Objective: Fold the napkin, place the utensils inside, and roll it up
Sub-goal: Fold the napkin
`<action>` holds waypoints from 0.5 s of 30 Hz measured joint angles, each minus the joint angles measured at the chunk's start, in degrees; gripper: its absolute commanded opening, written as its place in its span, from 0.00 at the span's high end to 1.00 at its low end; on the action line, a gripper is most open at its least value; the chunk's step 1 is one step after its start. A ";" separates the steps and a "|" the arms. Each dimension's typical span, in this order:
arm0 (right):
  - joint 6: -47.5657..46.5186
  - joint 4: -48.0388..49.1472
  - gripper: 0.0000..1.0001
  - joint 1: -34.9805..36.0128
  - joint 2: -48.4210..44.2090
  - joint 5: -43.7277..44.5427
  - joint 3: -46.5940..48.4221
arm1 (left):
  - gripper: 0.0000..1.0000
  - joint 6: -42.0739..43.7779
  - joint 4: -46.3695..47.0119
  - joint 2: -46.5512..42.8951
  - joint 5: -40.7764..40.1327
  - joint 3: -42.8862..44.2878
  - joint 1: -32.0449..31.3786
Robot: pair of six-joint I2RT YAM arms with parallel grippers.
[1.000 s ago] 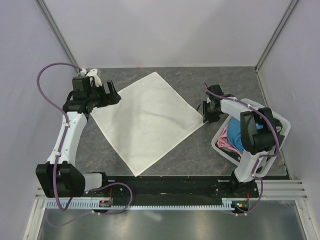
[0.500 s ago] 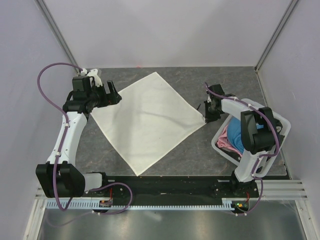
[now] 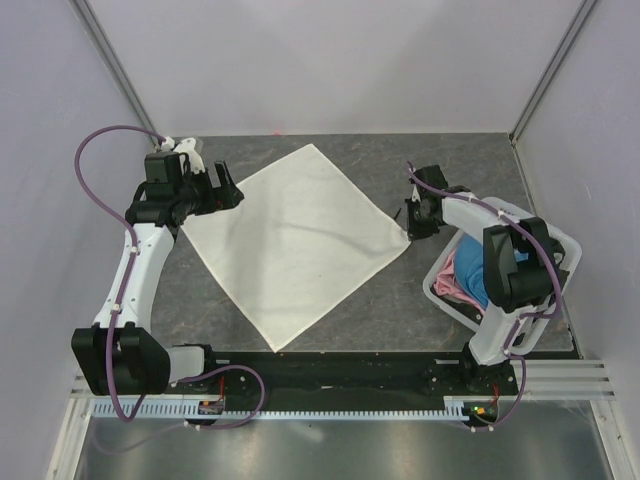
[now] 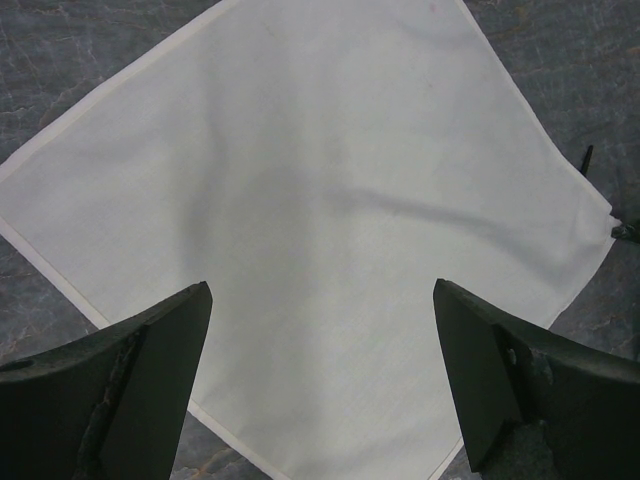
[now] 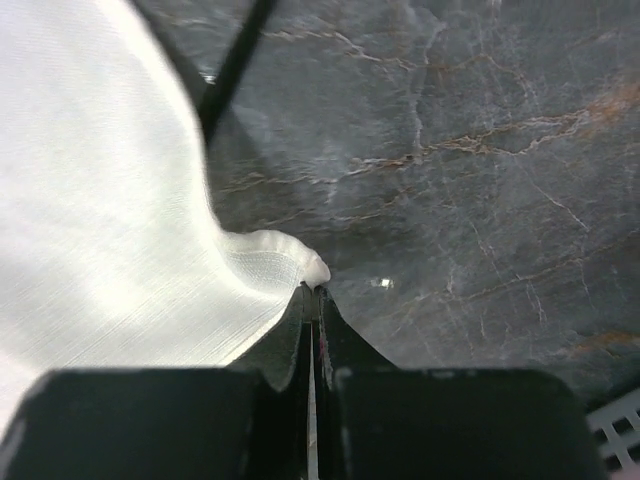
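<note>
I'm pinching napkin (image 3: pixel 295 240) by right corner, right gripper (image 5: pixel 313 290) jaws clamped on cloth. Napkin lying flat, diamond-wise, stretching left toward left gripper (image 3: pixel 232 192), jaws hanging wide apart near opposite corner. Spoon (image 5: pixel 235 60) lying just beside pinch.

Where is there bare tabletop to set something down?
Bare table lies near-right, between the napkin and the bin, and along the far edge behind the napkin. Crowded: the napkin's right corner, pinched by the right gripper beside the utensil; the left gripper hangs open over its left edge.
</note>
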 measured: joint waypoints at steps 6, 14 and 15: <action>1.07 -0.61 1.00 7.06 -5.09 2.60 4.09 | 0.00 0.00 -0.02 0.00 0.04 0.00 0.00; 5.86 3.74 1.00 23.56 -1.44 2.23 15.54 | 0.00 0.00 -0.02 0.00 -0.20 0.00 0.00; 6.47 4.68 1.00 25.16 0.48 1.92 17.62 | 0.00 0.00 -0.02 0.00 -0.22 0.00 0.00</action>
